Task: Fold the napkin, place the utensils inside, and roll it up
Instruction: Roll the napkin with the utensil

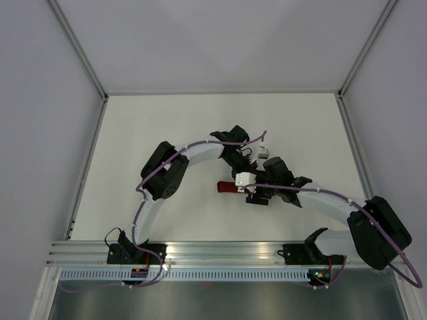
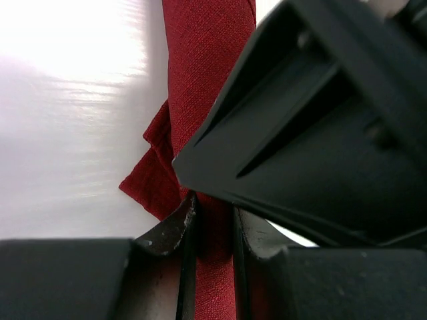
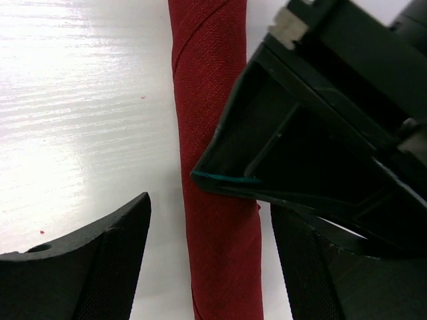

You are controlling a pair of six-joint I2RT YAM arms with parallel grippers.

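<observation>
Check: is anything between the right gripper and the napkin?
Nothing visible. The right gripper, open, straddles the rolled napkin. The left gripper pinches the same roll just farther along, crowding one side.

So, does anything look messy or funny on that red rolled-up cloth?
Yes. One loose corner pokes out sideways from the dark red rolled cloth napkin, beside where the left gripper pinches it, so the roll is not tidy.
</observation>
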